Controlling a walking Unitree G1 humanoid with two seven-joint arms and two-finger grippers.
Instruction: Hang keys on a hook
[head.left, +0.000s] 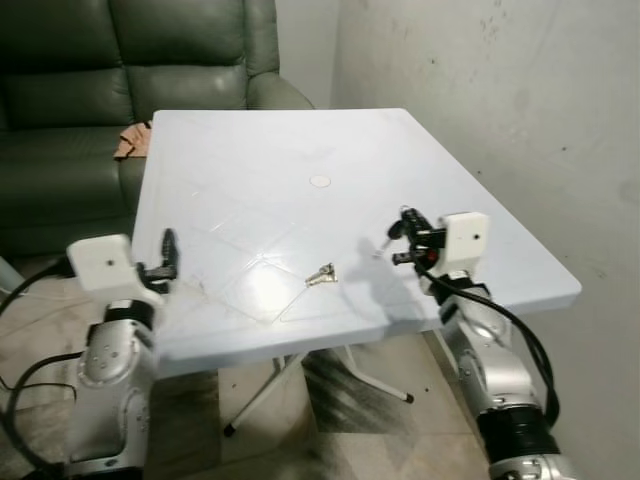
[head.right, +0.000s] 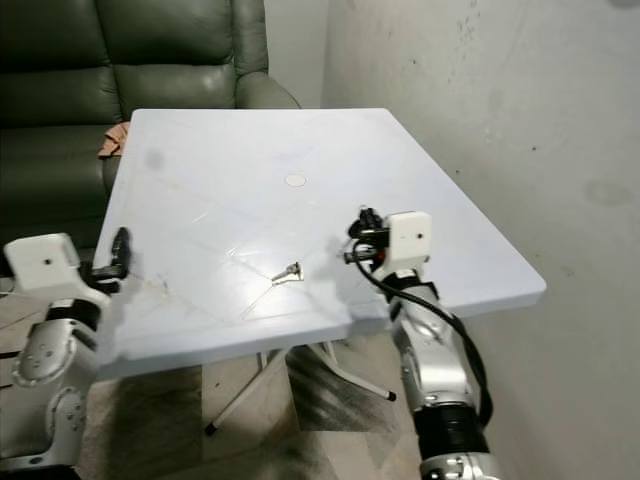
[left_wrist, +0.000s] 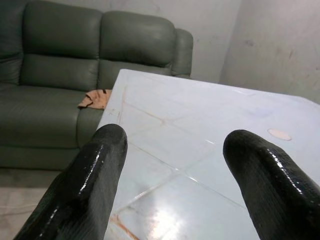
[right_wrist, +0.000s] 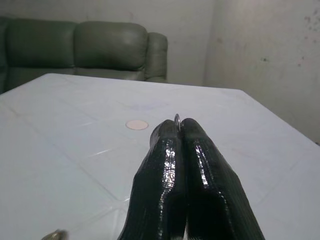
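A small bunch of metal keys (head.left: 320, 275) lies on the white plastic table (head.left: 260, 170), near its front edge. My right gripper (head.left: 400, 236) hovers low over the table just right of them. Its fingers (right_wrist: 172, 165) are pressed shut, and a thin metal ring (right_wrist: 176, 118) pokes out between the tips. A small silvery piece (head.left: 385, 245) hangs beside the tips. My left gripper (head.left: 168, 255) is at the table's front left edge. Its fingers (left_wrist: 95, 170) are spread open with nothing between them.
A dark green sofa (head.left: 120, 60) stands behind the table, with a tan cloth (head.left: 130, 142) on its seat. A bare grey wall (head.left: 520, 90) runs along the right. A round cap (head.left: 320, 181) marks the table's middle. Folding legs (head.left: 270, 385) show under the front edge.
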